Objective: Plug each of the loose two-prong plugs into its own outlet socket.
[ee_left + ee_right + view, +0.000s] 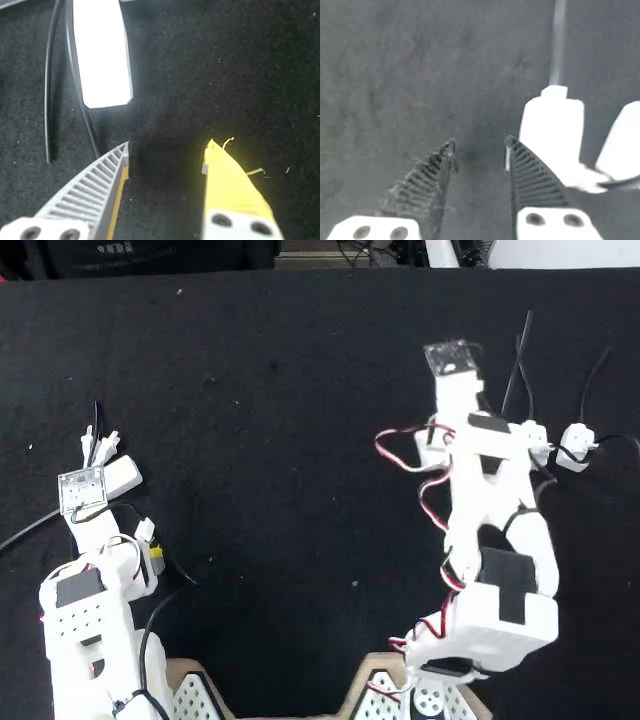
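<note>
A black cloth-covered table carried everything. The right arm of white plastic stood along the table's right side, stretched away from its base, with red and white wires looping off it. The left arm of white plastic sat at the near left corner, folded shorter.

The left gripper hung released and empty above bare cloth. Its grey ribbed finger and its yellow finger were spread well apart. The right gripper was unclenched too, with cloth between its two dark ribbed fingers, and it grasped nothing.

A white rounded rectangular plastic block lay just ahead of the left gripper, off to the grey finger's side and outside the jaws. In the high view it lay just beside that arm's wrist.

A white plastic plug body lay just beside one finger of the right gripper, outside the jaws, with a cord running away from its far end. Whether the finger and the plug touched could not be told. A second white plastic piece lay next to it, farther from the gripper. Which of the white pieces was a plug and which a socket could not be told.

Thin black cords ran alongside the white block.
</note>
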Available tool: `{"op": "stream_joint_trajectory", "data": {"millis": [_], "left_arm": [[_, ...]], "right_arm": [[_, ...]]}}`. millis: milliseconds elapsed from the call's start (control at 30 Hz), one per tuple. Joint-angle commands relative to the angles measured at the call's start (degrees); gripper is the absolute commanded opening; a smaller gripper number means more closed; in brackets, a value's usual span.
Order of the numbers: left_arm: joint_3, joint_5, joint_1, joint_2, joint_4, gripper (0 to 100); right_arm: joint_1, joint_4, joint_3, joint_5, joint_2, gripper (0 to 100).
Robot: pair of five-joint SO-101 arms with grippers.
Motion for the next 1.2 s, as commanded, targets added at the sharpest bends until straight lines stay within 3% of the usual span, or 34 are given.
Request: {"op": "stream_joint_trajectory", "data": {"millis": [0,400,767,967,1167], "left_arm": [[-1.0,0.2,0.3,-0.7,0.2,24],[-1.0,0.2,0.4,-0.7,0.2,24],[-1.0,0.2,0.4,-0.7,0.2,24],[-1.0,0.2,0.3,-0.7,0.2,24],[-2.0,0.2,0.3,-0.7,0.4,24]], "right_arm": [[3.4,-4.4,-1.4,0.7,3.4,15.1],[5.4,-5.1,-8.9,0.7,10.5,15.1],[-0.1,-0.6,-11.7,0.2,9.8,15.1],[-0.7,0.0,-5.7,-1.8,1.0,15.1],[-1.2,0.9,13.6,-2.0,-21.8,15.1]]}}
